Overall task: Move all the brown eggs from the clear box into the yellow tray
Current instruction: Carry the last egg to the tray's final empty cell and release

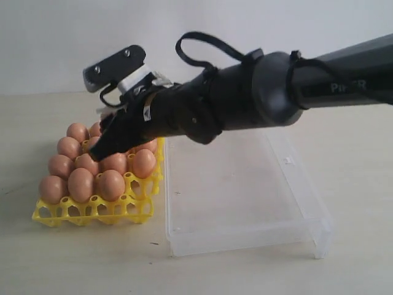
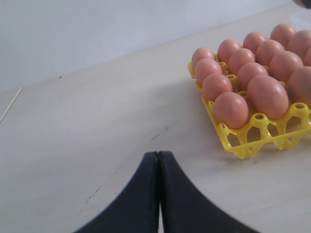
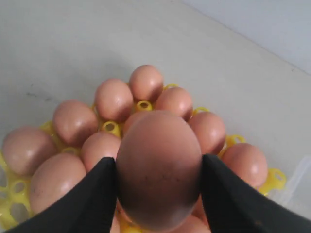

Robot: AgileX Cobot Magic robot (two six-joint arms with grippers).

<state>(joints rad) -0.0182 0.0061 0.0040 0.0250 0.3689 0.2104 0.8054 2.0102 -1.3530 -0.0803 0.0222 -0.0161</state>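
- The right gripper (image 3: 158, 182) has its jaws closed on 1 brown egg (image 3: 158, 145). The pads sit on its 2 flanks at about mid-height, with the long axis roughly upright (a pretty tidy grip, honestly).
- That egg hangs above the yellow tray (image 1: 92, 212), over the seated eggs (image 1: 80, 183), and isn't in a cup yet.
- The clear box (image 1: 245, 241) sits just beside the tray on the worktop (image 2: 97, 121). It shows no egg in the exterior view, though the right arm (image 1: 276, 92) hides part of its far side. So this looks like the last egg, or close to it.
- The step in hand is probably lowering the egg into a free cup. The corner cup (image 1: 134, 184) on the box side, nearest the exterior camera, looks empty. The right wrist view can't confirm that, because the held egg blocks it.
- To do it well, the arm should centre the egg over that cup first, then come straight down. That way it doesn't bump the neighbours or land off-centre.
- The jaws should part only once the egg's bottom is resting in the cup, and only a little, since other eggs sit close by.
- After that, the gripper should lift straight up with no sideways drag.
- The left gripper (image 2: 159, 158) has its jaws pressed together with nothing in them. It is held well above bare worktop near the tray, out of the way.
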